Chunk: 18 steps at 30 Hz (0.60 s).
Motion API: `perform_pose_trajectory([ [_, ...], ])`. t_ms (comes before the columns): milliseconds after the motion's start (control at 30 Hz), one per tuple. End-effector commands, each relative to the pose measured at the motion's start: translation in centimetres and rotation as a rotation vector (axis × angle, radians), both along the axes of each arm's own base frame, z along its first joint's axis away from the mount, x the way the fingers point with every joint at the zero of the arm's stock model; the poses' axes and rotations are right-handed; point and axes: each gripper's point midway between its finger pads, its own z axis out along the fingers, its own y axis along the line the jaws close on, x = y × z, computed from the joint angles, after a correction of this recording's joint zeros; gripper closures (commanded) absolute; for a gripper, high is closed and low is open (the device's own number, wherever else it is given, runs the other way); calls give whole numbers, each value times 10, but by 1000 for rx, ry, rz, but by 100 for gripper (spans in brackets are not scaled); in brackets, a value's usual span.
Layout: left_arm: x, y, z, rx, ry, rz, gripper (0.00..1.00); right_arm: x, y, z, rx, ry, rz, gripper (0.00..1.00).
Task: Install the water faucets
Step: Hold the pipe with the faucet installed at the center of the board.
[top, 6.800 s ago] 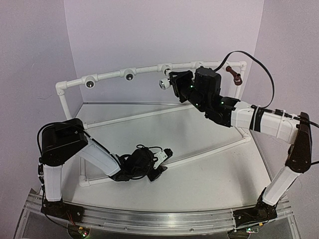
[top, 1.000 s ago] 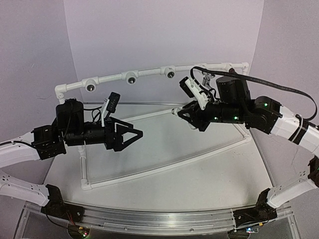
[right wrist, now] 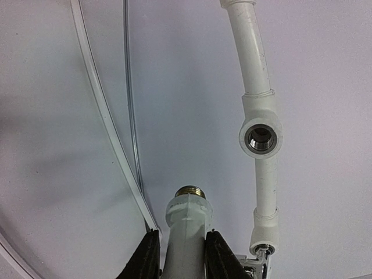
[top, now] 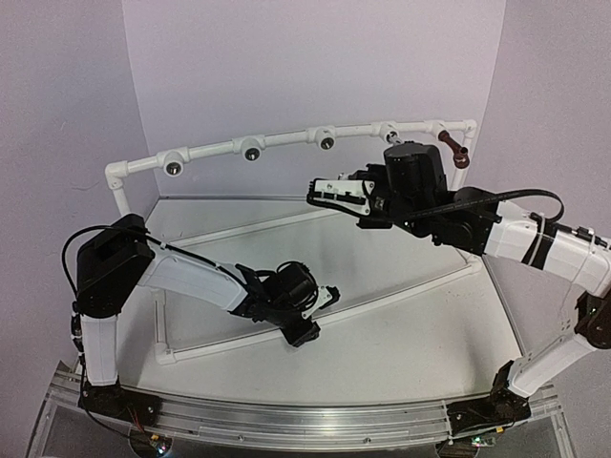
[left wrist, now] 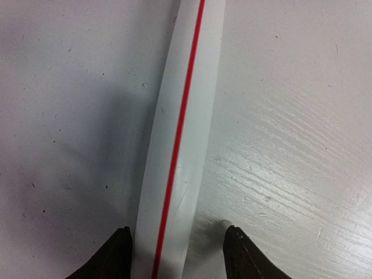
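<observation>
Right gripper (right wrist: 181,247) clamps white faucet (right wrist: 187,218) by its body, threads (right wrist: 190,192) free. I'd guess light, slick plastic. Left gripper (left wrist: 177,253) jaws apart, astride pipe (left wrist: 186,116)

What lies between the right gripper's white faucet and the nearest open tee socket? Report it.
Nothing: in the right wrist view, the stretch from the white faucet to the tee socket is bare.

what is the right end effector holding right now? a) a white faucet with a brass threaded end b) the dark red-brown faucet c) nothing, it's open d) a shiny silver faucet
A: the right wrist view shows the white faucet, brass thread pointing forward, clamped in the right end effector.
</observation>
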Motion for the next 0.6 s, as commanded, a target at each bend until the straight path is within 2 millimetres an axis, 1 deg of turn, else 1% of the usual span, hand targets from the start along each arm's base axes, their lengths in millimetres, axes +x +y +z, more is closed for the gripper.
perform_pose_trajectory([
  [0,11,7,-15,94,-83,-30,56,0,-11,23,3,-87,-38,100],
  [67,8,10,-19,110,-84,-43,67,4,-11,23,-29,-174,-39,100],
  [233,2,17,-31,140,-74,-46,92,4,-5,47,-10,-439,-21,100],
  [267,1,18,-35,149,-71,-50,97,5,-3,46,-25,-472,-16,100],
  [300,1,20,-39,159,-69,-54,99,6,-1,43,-44,-489,-14,100],
  [367,-1,22,-47,172,-64,-59,100,6,3,39,-62,-535,-10,100],
  [433,-5,23,-55,175,-42,-70,100,7,7,42,-60,-591,-9,100],
  [567,-13,24,-65,163,-3,-72,100,13,15,44,-29,-585,-16,100],
])
